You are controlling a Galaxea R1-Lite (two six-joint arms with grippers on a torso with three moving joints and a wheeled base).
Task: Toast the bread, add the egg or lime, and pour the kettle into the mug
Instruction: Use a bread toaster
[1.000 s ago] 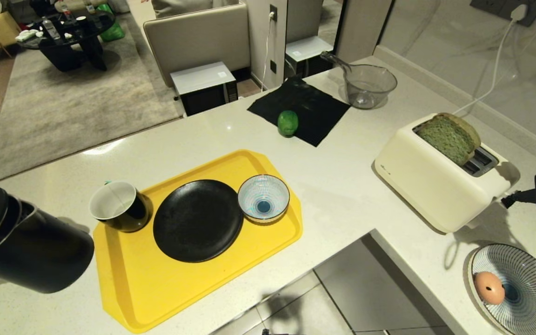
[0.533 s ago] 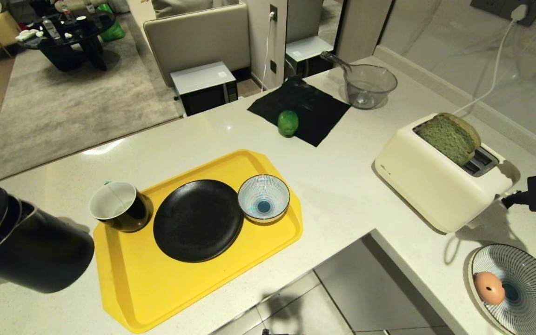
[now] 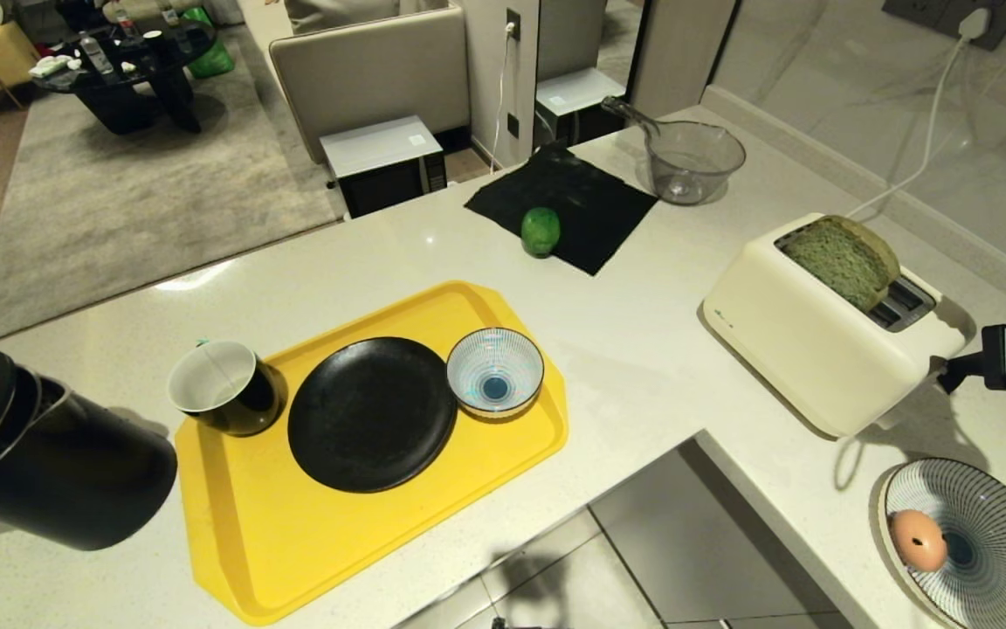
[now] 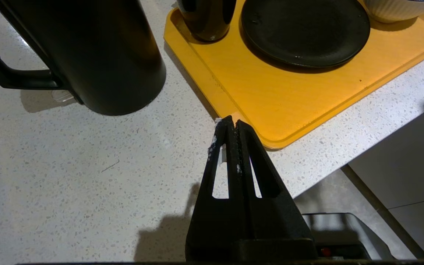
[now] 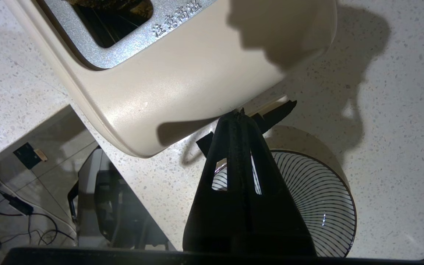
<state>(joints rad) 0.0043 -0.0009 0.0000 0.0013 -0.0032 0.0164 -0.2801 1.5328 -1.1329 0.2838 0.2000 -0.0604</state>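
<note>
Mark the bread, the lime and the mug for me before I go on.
bread [image 3: 839, 259], head view, on the green face of the slice standing in the toaster slot.
lime [image 3: 540, 231], head view, on the middle of the fruit.
mug [image 3: 209, 377], head view, on its white inside.

Right tool [image 5: 238, 115]: reaching in at the right edge of the head view [image 3: 961, 374], pointing leftward, fingers [image 5: 230, 147] pressing flat together, gripping nothing. Right wrist: showing only as a dark block with a looping cable at the frame edge. Left tool [image 4: 232, 123]: hanging parked, angling downward, fingers [image 4: 223, 147] closing tip to tip, carrying nothing. Left arm: lying outside the head view.
</note>
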